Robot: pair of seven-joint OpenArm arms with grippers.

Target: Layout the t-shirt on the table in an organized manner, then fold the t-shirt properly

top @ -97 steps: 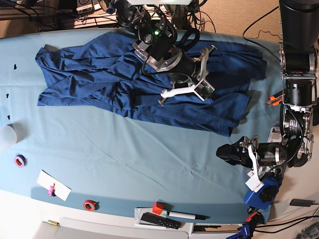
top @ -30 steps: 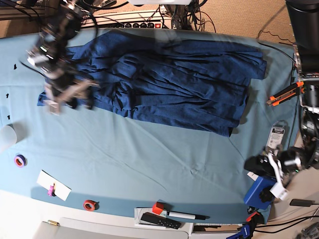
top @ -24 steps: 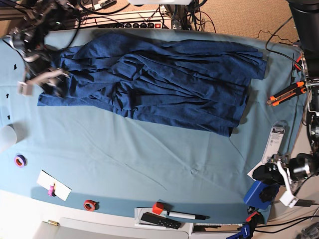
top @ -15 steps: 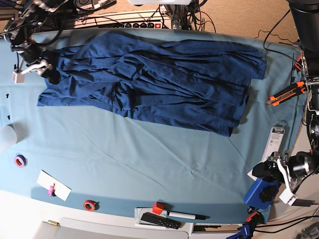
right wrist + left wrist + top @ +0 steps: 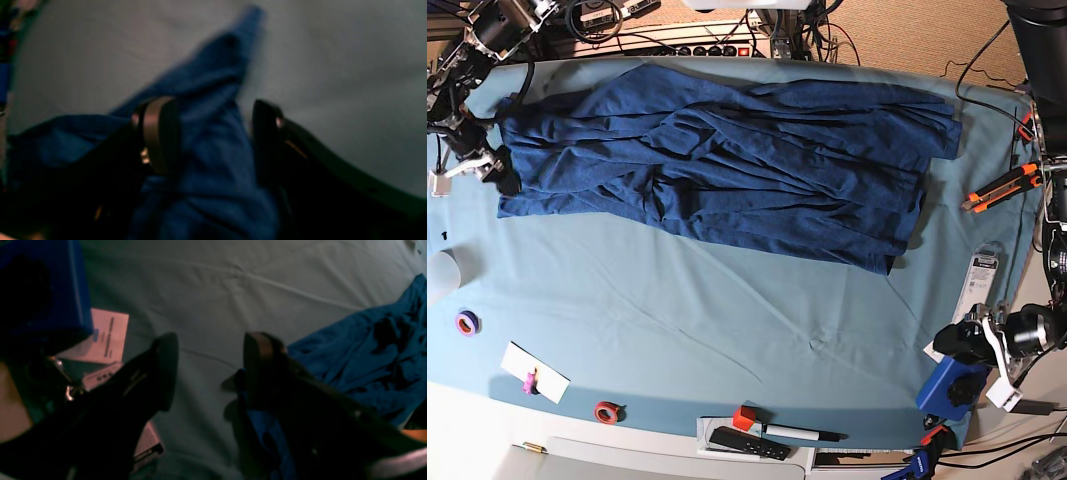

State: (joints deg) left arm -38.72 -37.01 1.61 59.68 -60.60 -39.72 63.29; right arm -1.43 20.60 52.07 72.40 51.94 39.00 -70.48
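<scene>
Though printed, paper slip (image 5: 106,338) illegible.

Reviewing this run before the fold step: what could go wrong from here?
1. The right gripper stands open around the t-shirt edge; closing down at the table could pinch the teal cloth of the table too.
2. The shirt is heavily wrinkled, so a fold now would likely come out uneven.

A purple tape roll (image 5: 467,322), a white card (image 5: 535,371) and a red tape roll (image 5: 607,411) lie apart from one another. A black remote (image 5: 748,443) lies just beside a marker (image 5: 799,433). An orange-handled cutter (image 5: 1000,186) lies well apart.
</scene>
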